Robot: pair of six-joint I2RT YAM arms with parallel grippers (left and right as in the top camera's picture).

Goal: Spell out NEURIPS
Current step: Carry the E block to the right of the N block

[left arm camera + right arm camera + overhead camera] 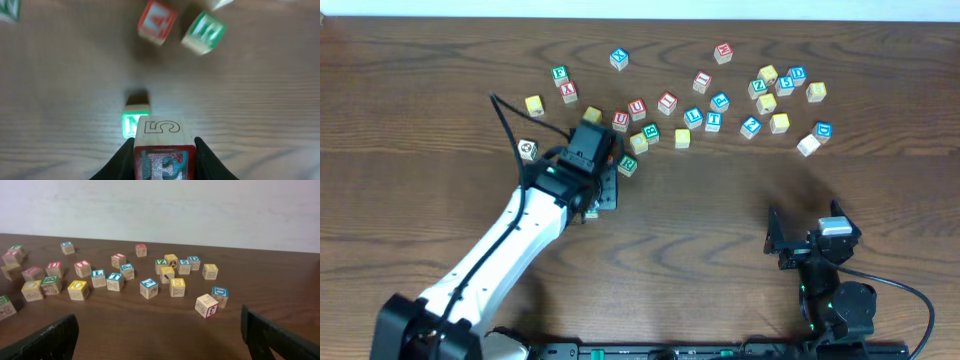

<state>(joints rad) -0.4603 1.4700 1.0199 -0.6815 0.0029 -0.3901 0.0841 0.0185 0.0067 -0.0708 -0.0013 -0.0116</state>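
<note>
The left gripper (164, 157) was clamped on a lettered cube (162, 131) — the right gripper (157, 330) was held wide apart.
A "5" was read on the cube's top, a blurred blue letter on its red-framed near face — a green N cube (134, 123) was seen just beyond it on the table (60, 100).

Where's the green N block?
In the left wrist view, the green N block lies low and central, just ahead of the cube pinched in the left claw.
</note>
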